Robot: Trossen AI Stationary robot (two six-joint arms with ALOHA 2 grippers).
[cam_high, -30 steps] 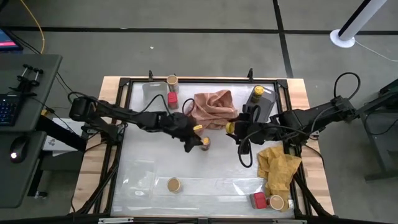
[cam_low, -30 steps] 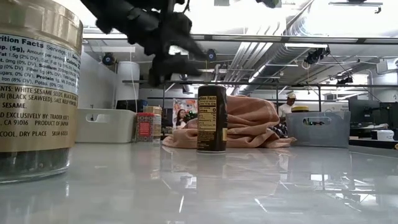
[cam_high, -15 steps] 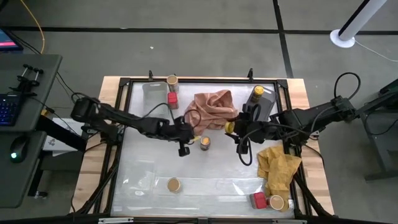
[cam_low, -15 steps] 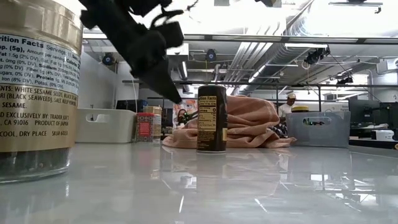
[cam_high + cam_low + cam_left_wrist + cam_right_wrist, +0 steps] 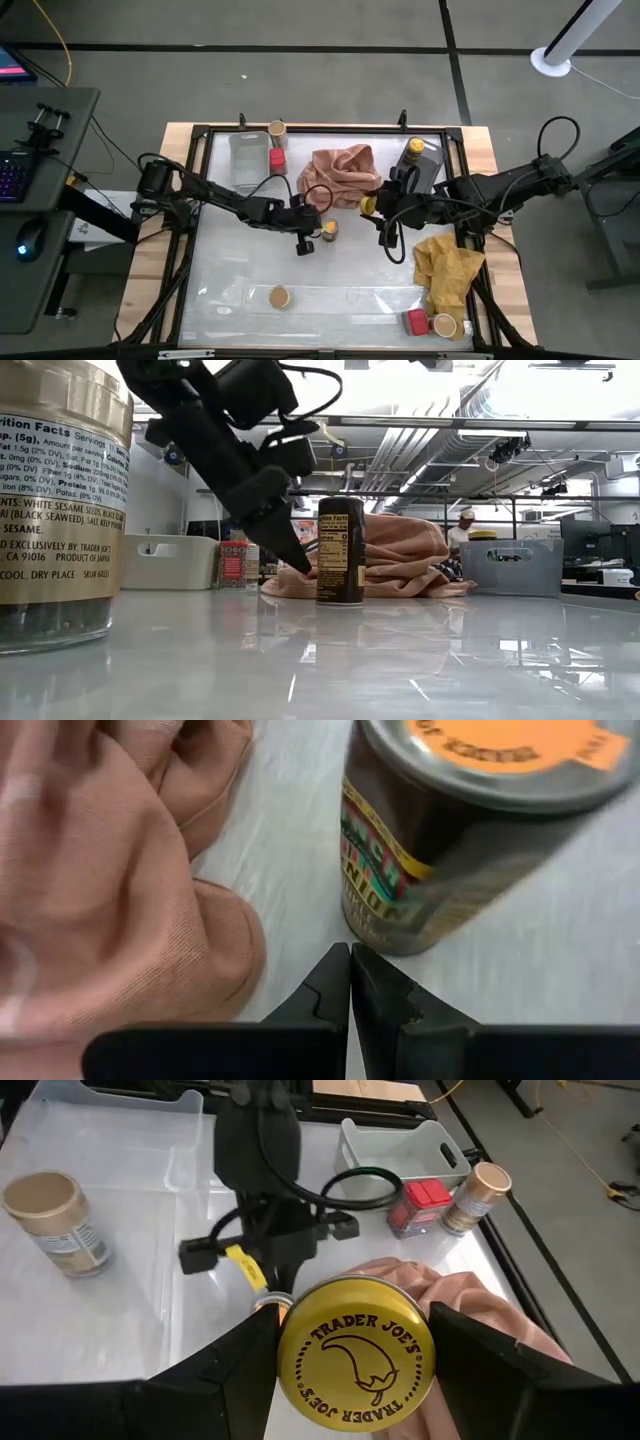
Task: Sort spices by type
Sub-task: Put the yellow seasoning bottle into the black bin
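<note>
- We see the left gripper [image 5: 312, 236] at table centre, fingers pressed together on nothing, tips just beside the dark spice jar [image 5: 328, 229] with an orange-labelled lid, at its 9 o'clock.
- That jar stands upright at 6 o'clock of the pink cloth [image 5: 340, 172].
- The right gripper [image 5: 373, 206], at the jar's 2 o'clock, clamps a yellow-lidded Trader Joe's jar [image 5: 355, 1352].
- A tan-lidded jar [image 5: 280, 296] stands at the table's 6 o'clock.
</note>
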